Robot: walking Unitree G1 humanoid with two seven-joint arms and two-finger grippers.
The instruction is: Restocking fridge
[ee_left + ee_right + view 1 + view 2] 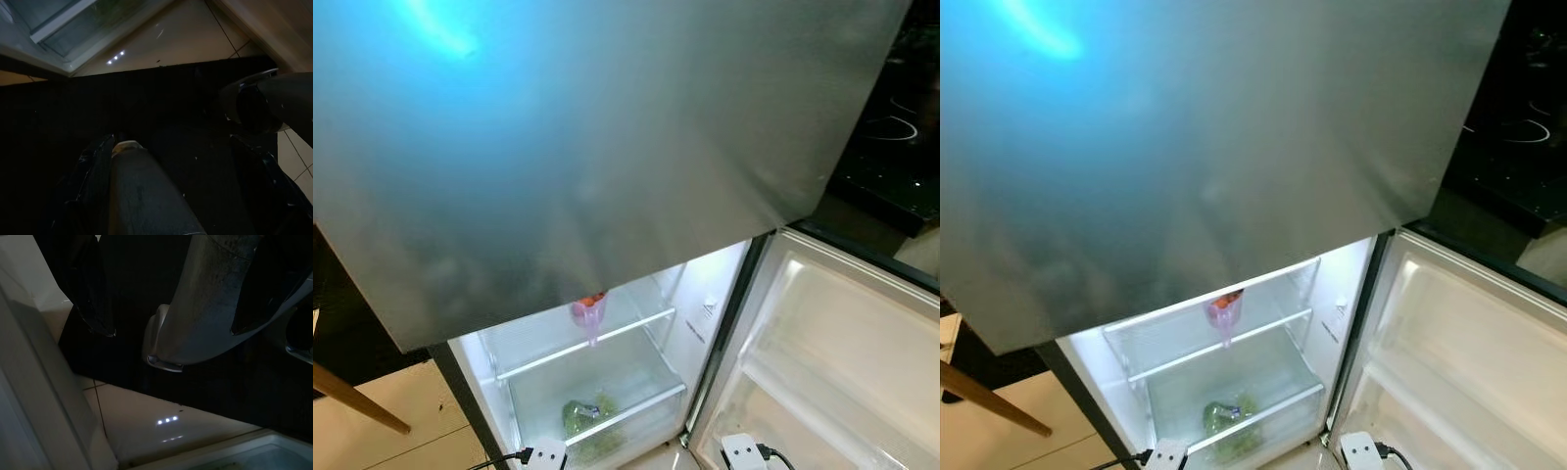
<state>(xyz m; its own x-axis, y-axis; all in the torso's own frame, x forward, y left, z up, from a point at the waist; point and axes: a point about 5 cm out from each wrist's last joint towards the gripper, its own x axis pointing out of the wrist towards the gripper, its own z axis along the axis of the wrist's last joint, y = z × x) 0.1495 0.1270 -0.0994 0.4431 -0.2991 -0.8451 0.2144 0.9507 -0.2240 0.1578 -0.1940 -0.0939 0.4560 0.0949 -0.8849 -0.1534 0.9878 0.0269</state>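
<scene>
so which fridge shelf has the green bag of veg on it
The lower shelf, at the bottom of the open compartment, holds the green bag of vegetables. The upper shelf has a pink cup on it instead.

a home kitchen.
an open fridge [607,382] with lit shelves, a black hob [901,127] beside it, tiled floor [401,441].
</scene>
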